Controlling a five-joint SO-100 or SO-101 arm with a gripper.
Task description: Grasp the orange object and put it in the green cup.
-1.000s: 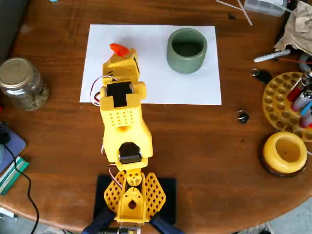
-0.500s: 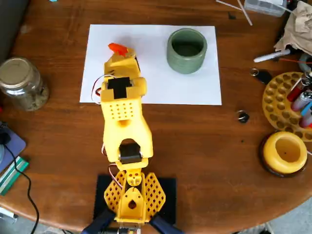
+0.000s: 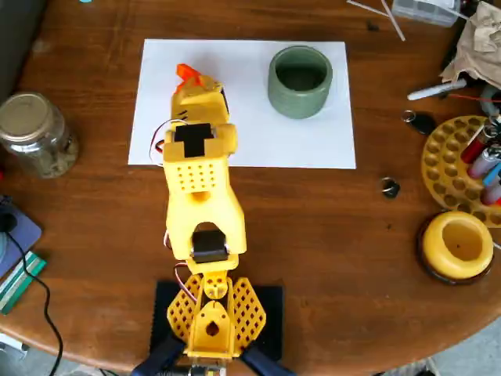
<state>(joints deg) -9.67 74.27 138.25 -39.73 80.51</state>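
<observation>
Yellow printed arm (image 3: 200, 227), seen from overhead, reaching from its clamped base at the bottom edge of the frame across a brown wooden worktop (image 3: 329, 227) toward a white paper sheet (image 3: 250, 141). Near zone: base and lattice shoulder. Middle zone: forearm and wrist housing, which lie over the sheet's lower left part. Far zone: the jaws (image 3: 190, 78), mostly hidden beneath the wrist, so whether they stand parted or closed cannot be told from this view. The orange object (image 3: 186, 72) shows just past the tip of the arm, on or just above the upper left of the sheet; contact with the jaws cannot be confirmed (the wrist blocks the line of sight). The green cup (image 3: 300, 81) stands upright on the same sheet, to the right of the orange object and clearly apart from it, its dark hollow apparently empty. Judged step: the grasp, either being made or just secured. The next move would call for a firm hold, a lift high enough to clear the cup's thick rim, then a swing rightward in this view to bring the piece over the hollow before release.
</observation>
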